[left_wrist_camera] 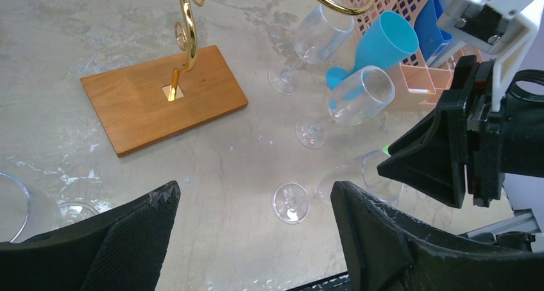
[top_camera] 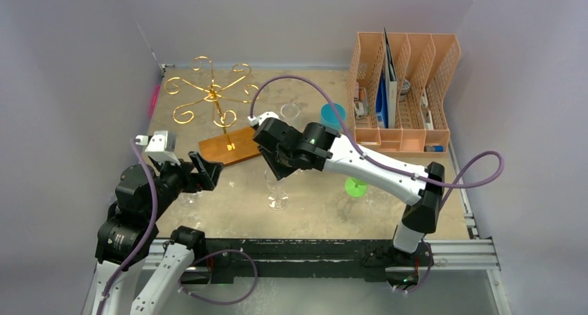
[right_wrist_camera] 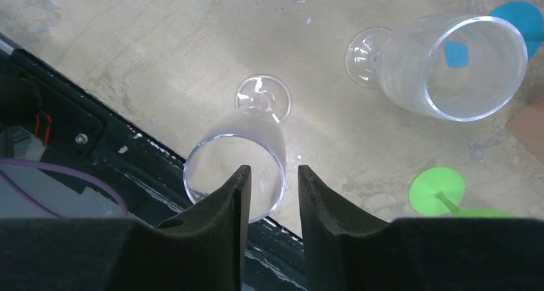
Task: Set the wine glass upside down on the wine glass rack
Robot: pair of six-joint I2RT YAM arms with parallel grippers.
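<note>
A clear wine glass stands upright near the table's front edge. My right gripper hangs over its mouth. In the right wrist view the glass has one finger inside the bowl and the other outside it. The rim wall passes between the two, and a gap still shows, so the right gripper is still closing. The wine glass rack, gold wire on a wooden base, stands at the back left. My left gripper stays wide open and empty to the left of the glass.
An orange file organiser fills the back right. A blue glass and a clear glass stand to the left of it. A green glass sits inside the bend of my right arm. Another clear glass is by my left gripper.
</note>
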